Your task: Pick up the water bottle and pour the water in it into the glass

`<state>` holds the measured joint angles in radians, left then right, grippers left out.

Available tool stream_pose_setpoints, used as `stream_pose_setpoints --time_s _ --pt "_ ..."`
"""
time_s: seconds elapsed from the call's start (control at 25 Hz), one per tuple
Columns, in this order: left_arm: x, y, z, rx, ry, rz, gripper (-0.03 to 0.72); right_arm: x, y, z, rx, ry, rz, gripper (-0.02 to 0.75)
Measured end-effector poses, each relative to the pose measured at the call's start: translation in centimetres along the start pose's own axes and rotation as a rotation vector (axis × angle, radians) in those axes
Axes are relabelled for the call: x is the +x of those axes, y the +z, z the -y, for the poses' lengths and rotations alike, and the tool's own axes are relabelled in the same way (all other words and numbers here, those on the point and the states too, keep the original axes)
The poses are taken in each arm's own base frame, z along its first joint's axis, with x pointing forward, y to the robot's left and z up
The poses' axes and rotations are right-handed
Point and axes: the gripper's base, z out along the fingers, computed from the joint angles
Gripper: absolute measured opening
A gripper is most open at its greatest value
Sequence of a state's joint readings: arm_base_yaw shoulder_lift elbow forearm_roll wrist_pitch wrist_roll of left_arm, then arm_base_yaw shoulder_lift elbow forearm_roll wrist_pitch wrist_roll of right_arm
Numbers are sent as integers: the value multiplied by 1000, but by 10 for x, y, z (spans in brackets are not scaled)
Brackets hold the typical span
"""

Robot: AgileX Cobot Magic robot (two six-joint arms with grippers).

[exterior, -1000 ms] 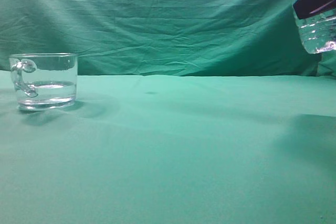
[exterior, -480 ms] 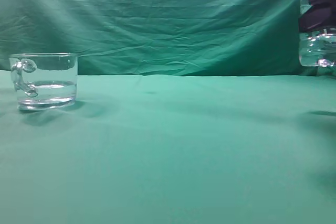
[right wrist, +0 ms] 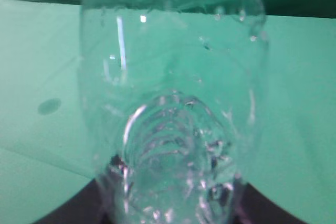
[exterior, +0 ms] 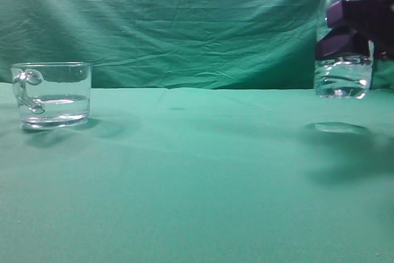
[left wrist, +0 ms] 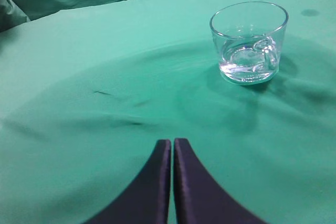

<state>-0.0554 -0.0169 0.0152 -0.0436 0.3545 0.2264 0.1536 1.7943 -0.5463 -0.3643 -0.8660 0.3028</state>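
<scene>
A: Where is the right claw [exterior: 348, 34] at this moment?

B: At about 2 o'clock in the exterior view. Its dark fingers [exterior: 335, 44] are clamped round the middle of the water bottle [exterior: 343, 69]. The bottle is upright and raised clear of the tabletop [exterior: 203, 170], with a pale glint and a shadow lying below it.

A: And seen from that wrist?

B: The bottle [right wrist: 173, 103] fills nearly the whole view, ribs and droplets close to the lens. Dark finger parts flank it at 7 and 5 o'clock.

A: Any water in it?

B: Yes, the water [exterior: 340, 81] sits in the lower part of the bottle, under the fingers.

A: How does this differ from a second ago?

B: Back then the bottle was tilted and cut off at the upper right corner. Half a second ago it stood upright at the right edge. Now it is lower and further left, with the neck in view.

A: The left claw [left wrist: 171, 148]?

B: Pressed shut with nothing between the tips, at 6 o'clock in its own view, above the cloth.

A: The glass [exterior: 52, 95]?

B: At 9 o'clock in the exterior view, standing on the tabletop well apart from the bottle, handle toward the camera, a shallow pool of water in it. It has not moved. From the left wrist the glass [left wrist: 249, 41] lies at 2 o'clock.
</scene>
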Motion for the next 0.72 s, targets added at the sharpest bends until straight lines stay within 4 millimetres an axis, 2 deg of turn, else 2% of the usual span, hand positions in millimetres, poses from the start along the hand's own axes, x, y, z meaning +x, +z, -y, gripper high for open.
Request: stream_pose_setpoints --time_s 0.28,0.64,0.72 --pt "0 0 0 0 0 0 0 9 27 -15 -144 -95 -43 278" --pt "0 0 0 0 0 0 0 24 36 -23 -213 -82 -17 278" --pt "0 0 0 0 0 0 0 24 36 -23 -214 -82 -13 348"
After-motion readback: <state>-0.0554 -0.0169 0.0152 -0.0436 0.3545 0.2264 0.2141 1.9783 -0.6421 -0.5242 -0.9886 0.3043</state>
